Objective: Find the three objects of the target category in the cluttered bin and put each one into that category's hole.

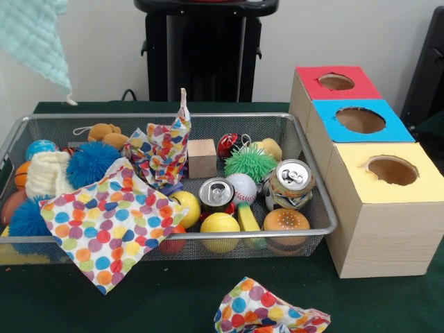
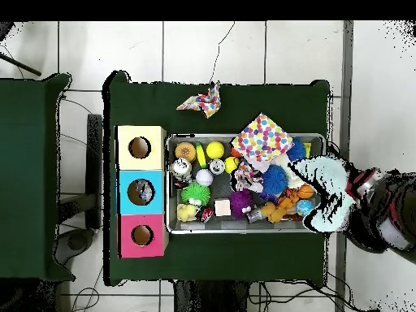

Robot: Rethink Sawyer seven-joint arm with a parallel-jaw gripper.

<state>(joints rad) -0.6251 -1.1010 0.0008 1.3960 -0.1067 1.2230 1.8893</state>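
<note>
Wire bin [image 1: 316, 182] on green counter [image 1: 173, 298], crammed: two drink cans [image 1: 291, 184], baseball [image 1: 242, 187], yellow balls [image 1: 220, 231], burger toy [image 1: 286, 222], wooden cube [image 1: 202, 158], green spiky ball [image 1: 250, 163], blue spiky ball [image 1: 92, 164]. Polka-dot cloth [image 1: 111, 222] covers part of contents, drapes over near rim. Beside bin, red, blue, yellow hole boxes [image 1: 388, 208]. Arm [image 2: 378, 207] w/ pale cloth [image 2: 325, 191] at bin end; end effector state: closed on cloth.

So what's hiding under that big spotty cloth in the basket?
The spotty cloth drapes over the basket front rim. A blue fuzzy ball and a yellow ball peek out at its edges. Whatever lies beneath its middle is covered.
</note>
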